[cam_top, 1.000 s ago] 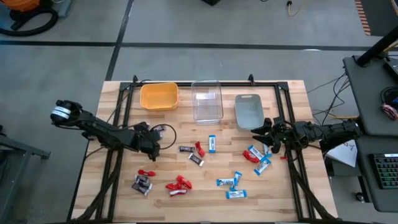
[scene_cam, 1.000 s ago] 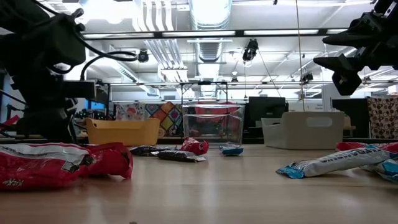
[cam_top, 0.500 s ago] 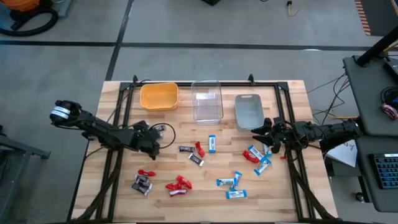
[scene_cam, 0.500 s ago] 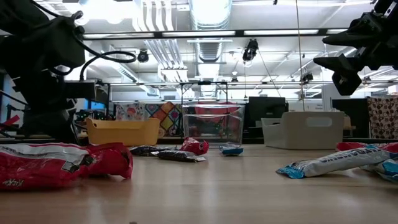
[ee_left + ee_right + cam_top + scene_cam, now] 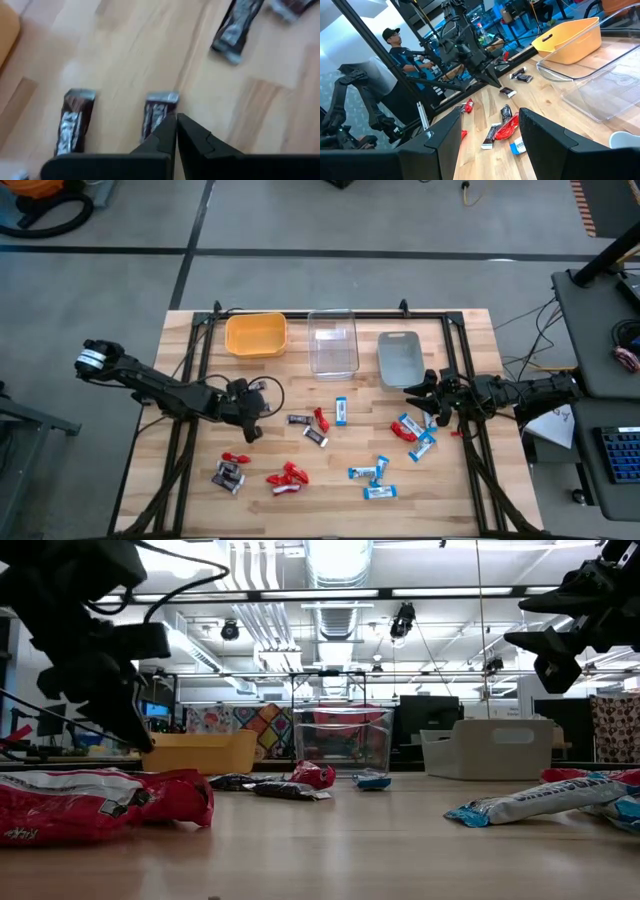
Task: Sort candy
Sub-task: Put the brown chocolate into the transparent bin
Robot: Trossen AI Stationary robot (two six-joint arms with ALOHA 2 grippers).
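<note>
My left gripper (image 5: 256, 431) is shut at the table's left middle, slanting down, its tips just above the wood (image 5: 130, 738). Two dark brown candies (image 5: 75, 122) (image 5: 159, 111) lie flat right by its fingertips (image 5: 176, 120). More brown ones lie ahead (image 5: 298, 420) and near the front left (image 5: 228, 473). Red candies (image 5: 288, 475) and blue-and-white candies (image 5: 370, 475) (image 5: 412, 432) lie scattered on the table. My right gripper (image 5: 430, 402) hangs open above the table's right side (image 5: 487, 150), nothing between its fingers. My left gripper's shut fingertips stand over the near end of one dark brown candy (image 5: 152, 127), coming slanting from above and the table's left. One finger hides that end. I cannot tell whether the gripper touches the candy, which lies flat on the wood.
A yellow bin (image 5: 256, 335), a clear bin (image 5: 333, 342) and a grey bin (image 5: 400, 358) stand in a row along the far edge. Black frame rails (image 5: 190, 380) run along both sides. A person (image 5: 402, 47) stands beyond the table's left side.
My left gripper has gone a little toward the table's right edge and risen slightly; it has tipped from nearly upright to slanting. The candies lie where they were.
</note>
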